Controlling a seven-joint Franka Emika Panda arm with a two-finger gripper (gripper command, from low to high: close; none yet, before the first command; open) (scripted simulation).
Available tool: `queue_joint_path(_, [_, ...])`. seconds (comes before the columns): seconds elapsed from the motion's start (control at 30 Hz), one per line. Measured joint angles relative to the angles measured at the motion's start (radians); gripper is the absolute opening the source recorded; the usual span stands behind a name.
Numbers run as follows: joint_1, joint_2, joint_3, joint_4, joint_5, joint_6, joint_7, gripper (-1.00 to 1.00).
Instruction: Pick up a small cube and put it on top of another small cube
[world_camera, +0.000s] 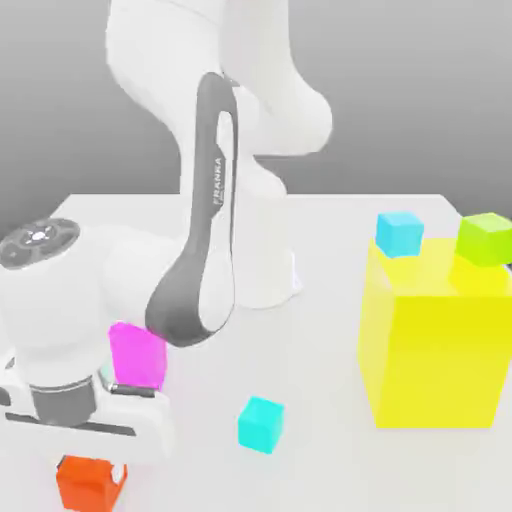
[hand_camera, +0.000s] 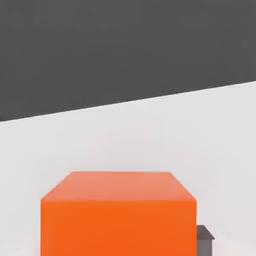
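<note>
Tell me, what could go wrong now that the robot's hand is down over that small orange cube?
1. The gripper sits low around the small orange cube; if the grip is off-centre, the cube may twist or slip when lifted.
2. The magenta cube stands close behind the hand, so a careless lift or swing could knock it.
3. The small cyan cube on the white table is a small landing spot; a slight misalignment could topple the stack.

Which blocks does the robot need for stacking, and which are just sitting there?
For the job:
- gripper
- orange cube under it
- light blue cube on the table, a likely base

Just lying about:
- pink cube
- big yellow block
- blue cube and green cube on the yellow block
</note>
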Motion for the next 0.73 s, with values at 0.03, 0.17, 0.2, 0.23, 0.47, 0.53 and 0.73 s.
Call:
queue_joint_path(0.03, [0.016,-0.033,0.005,-0.028,-0.006,-0.007,0.015,-1.0])
queue_joint_path(0.17, [0.081,-0.17,0.048,-0.16,-0.038,-0.012,0.091,-1.0])
queue_joint_path(0.2, [0.098,-0.205,0.059,-0.194,-0.052,-0.011,0.115,-1.0])
queue_joint_path(0.23, [0.119,-0.241,0.072,-0.229,-0.069,-0.01,0.14,-1.0])
queue_joint_path(0.47, [0.206,-0.401,0.14,-0.426,-0.197,0.045,0.311,-1.0])
queue_joint_path(0.53, [0.215,-0.341,0.138,-0.43,-0.188,0.108,0.308,-1.0])
queue_joint_path(0.73, [0.207,-0.241,0.153,-0.428,-0.155,0.205,0.285,1.0])
